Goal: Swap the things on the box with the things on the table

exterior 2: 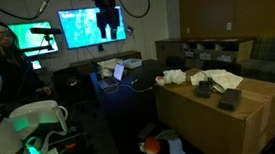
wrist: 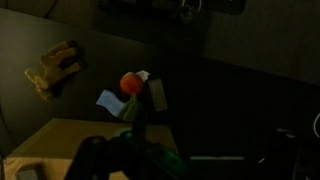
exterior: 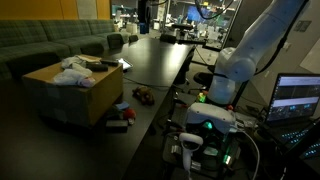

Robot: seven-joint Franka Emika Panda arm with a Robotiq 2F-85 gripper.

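The tan cardboard box [exterior: 75,98] [exterior 2: 227,119] carries a crumpled white cloth [exterior: 72,70] [exterior 2: 200,79] and dark blocks [exterior 2: 230,98] on its flat top. Beside it, on the black table [exterior: 155,60], lie a yellowish stuffed toy [exterior: 143,96] [wrist: 55,68], an orange ball [wrist: 130,82] [exterior 2: 151,144], a pale card [wrist: 110,100] and a dark small item [wrist: 157,95]. My gripper [exterior 2: 109,25] hangs high above the table, open and empty, far from all of them. In the dark wrist view the jaws show at the bottom; a corner of the box [wrist: 45,140] is at lower left.
The white robot arm [exterior: 245,55] and its green-lit base [exterior: 208,122] stand at the table's near end. A laptop [exterior: 296,98] sits beside it, a green sofa [exterior: 50,45] behind the box. Bright screens [exterior 2: 93,26] and a person [exterior 2: 5,58] are at the far side.
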